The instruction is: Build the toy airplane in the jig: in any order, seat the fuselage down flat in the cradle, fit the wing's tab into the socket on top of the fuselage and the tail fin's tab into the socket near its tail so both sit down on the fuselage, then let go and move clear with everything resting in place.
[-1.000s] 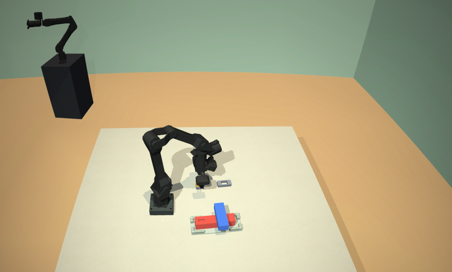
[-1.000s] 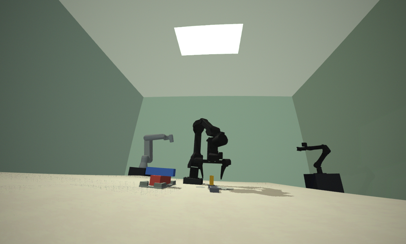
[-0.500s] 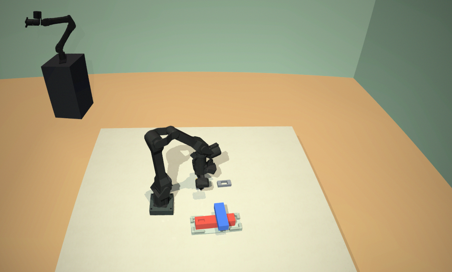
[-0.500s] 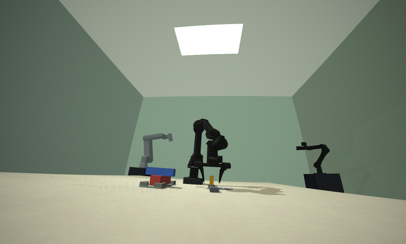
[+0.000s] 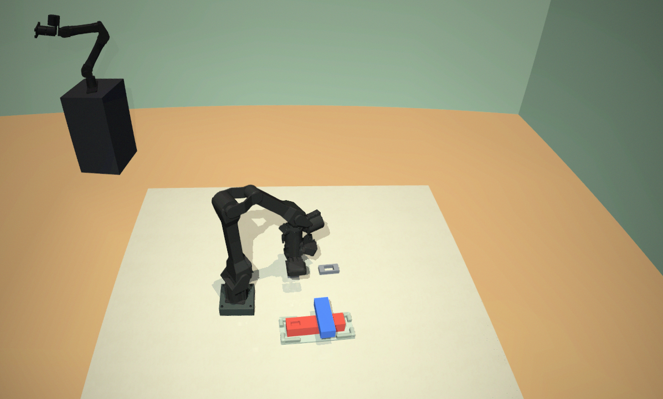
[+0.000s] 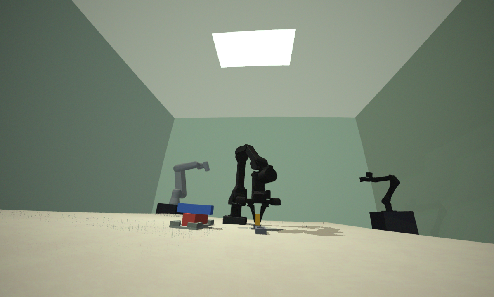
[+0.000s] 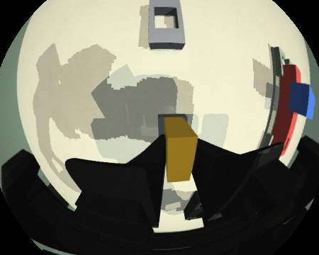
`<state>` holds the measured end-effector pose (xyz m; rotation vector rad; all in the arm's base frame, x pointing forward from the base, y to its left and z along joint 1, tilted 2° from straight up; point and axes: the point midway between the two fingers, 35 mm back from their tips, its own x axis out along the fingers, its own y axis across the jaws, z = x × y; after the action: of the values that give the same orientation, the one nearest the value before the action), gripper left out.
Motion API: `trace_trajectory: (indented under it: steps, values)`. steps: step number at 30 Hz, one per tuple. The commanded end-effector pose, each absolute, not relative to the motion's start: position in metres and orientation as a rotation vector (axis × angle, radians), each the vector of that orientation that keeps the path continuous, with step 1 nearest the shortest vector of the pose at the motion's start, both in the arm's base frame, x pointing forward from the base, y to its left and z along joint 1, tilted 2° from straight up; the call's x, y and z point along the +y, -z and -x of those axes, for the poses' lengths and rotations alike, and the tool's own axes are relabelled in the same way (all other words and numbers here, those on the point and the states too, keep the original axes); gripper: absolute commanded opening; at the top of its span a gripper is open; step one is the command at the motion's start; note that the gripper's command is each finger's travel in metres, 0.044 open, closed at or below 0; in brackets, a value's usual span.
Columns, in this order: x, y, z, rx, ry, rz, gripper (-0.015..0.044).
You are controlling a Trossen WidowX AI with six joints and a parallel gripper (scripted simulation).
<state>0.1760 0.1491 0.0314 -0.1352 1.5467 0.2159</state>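
My gripper [image 6: 257,221] [image 7: 174,138] is shut on the yellow tail fin [image 6: 257,217] [image 7: 181,157], one finger on each side. The fin stands upright at a small dark grey holder [image 7: 161,124]; the top view does not show it behind the gripper. The red fuselage [image 5: 301,327] [image 6: 194,219] [image 7: 284,99] lies flat in the pale jig [image 5: 289,341] [image 6: 194,225] [image 7: 277,58]. The blue wing [image 5: 324,317] [image 6: 195,208] [image 7: 298,99] lies across the fuselage's top, hiding its tab. The tail socket [image 5: 294,322] is uncovered.
A grey rectangular frame [image 5: 321,269] [image 6: 261,232] [image 7: 166,35] with an opening lies on the table beside the gripper. The jig stands nearer to the top view than the gripper. Another black arm [image 5: 95,54] [image 6: 391,192] stands on a pedestal, and a grey arm [image 6: 180,180] stands farther off.
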Motion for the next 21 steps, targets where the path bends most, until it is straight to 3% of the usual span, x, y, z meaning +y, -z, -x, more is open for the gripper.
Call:
trace_trajectory:
  steps: [1, 3, 21]
  values:
    - [0.149, -0.031, -0.175, 1.550, -0.215, 0.132, 0.0026]
    - [0.149, -0.031, -0.175, 1.550, -0.215, 0.132, 0.0000]
    - [0.151, -0.076, -0.180, 1.545, -0.201, 0.129, 0.0000]
